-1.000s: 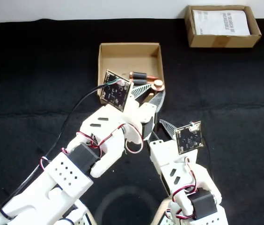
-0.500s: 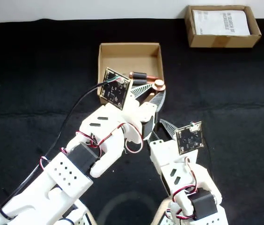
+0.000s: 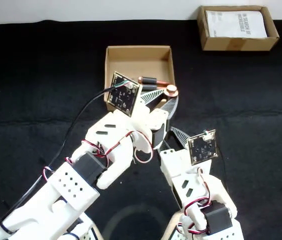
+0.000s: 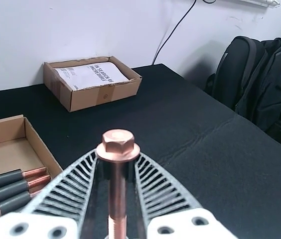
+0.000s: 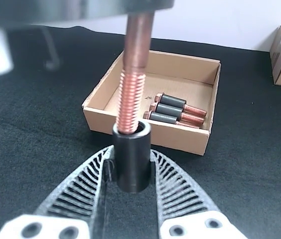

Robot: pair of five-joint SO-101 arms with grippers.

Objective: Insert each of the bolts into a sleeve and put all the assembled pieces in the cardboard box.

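Observation:
My left gripper point(image 4: 116, 167) is shut on a copper bolt point(image 4: 116, 174), hex head point(image 3: 171, 90) up, just off the near right corner of the cardboard box point(image 3: 115, 55). Below it my right gripper point(image 5: 130, 164) is shut on a black sleeve point(image 5: 132, 162), held upright. The bolt's threaded tip point(image 5: 130, 107) has entered the sleeve's opening. Three assembled pieces point(image 5: 173, 110) lie side by side in the cardboard box point(image 5: 190, 62), against its right wall in the high view point(image 3: 150, 83).
A second cardboard box point(image 3: 237, 27) holding a printed sheet stands at the table's far right. The black cloth point(image 3: 41, 85) covers the table. A black backpack point(image 4: 257, 82) sits beyond the table edge in the left wrist view.
The left gripper with the bolt has risen slightly. The right arm has kept still.

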